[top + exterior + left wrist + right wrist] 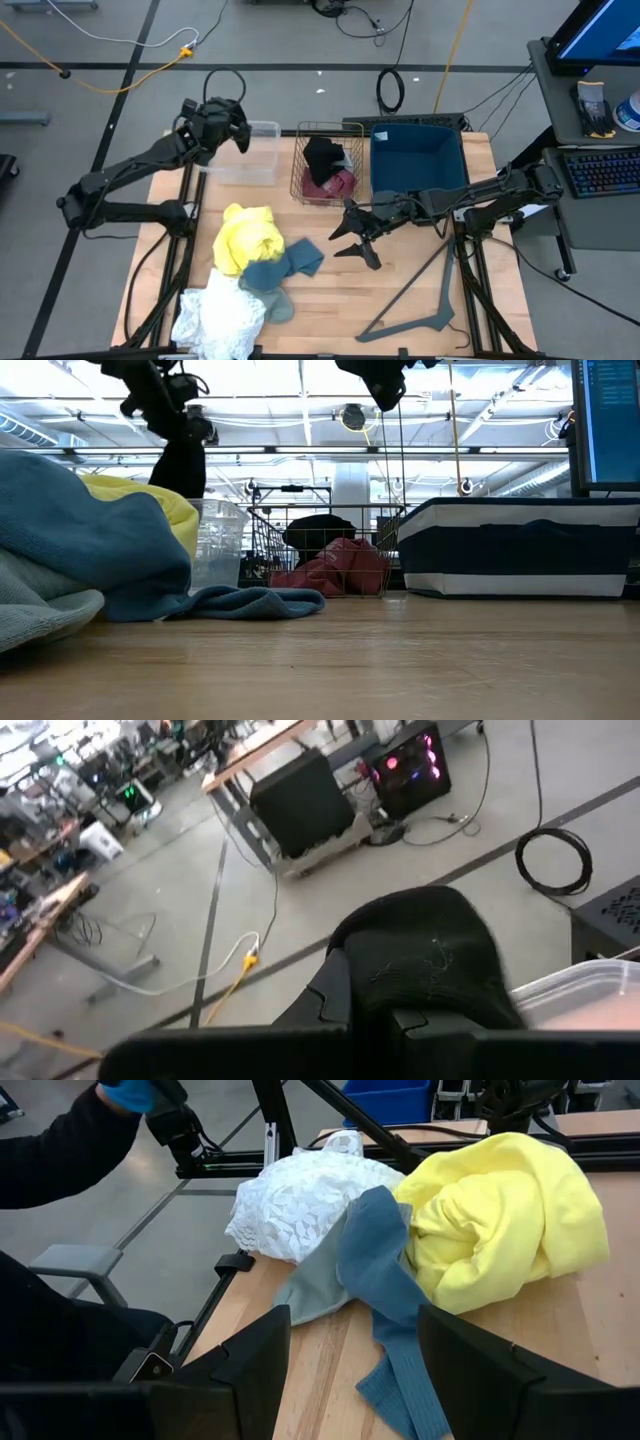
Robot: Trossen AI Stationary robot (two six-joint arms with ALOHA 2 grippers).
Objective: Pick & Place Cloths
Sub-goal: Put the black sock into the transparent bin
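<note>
My left gripper [228,122] hangs high over the table's far left, beside a clear plastic tub [252,152], shut on a black cloth [420,960]. My right gripper [355,238] hovers open above the table's middle, pointing toward the heap of cloths and touching nothing. In that heap a yellow cloth [248,238] lies bunched, a teal-blue cloth [385,1280] spreads beside it, a light grey one [315,1280] lies under the teal-blue, and a white lacy one [295,1200] lies at the near left corner. A maroon-pink cloth [338,183] and another black one [322,155] lie in a wire basket [300,165]. My left gripper holds the black cloth [184,465] between its shut fingers; the cloth itself bunches over the fingertips and hides the place of contact. The cloth hangs slack below the gripper, lifted clear of the table and beside the tub's far left corner.
A dark blue bin [440,150] stands right of the wire basket. A grey clothes hanger [425,300] lies at the near right. A person's dark sleeve and blue glove [120,1095] show beyond the table's near edge. Bare wood lies between heap and hanger.
</note>
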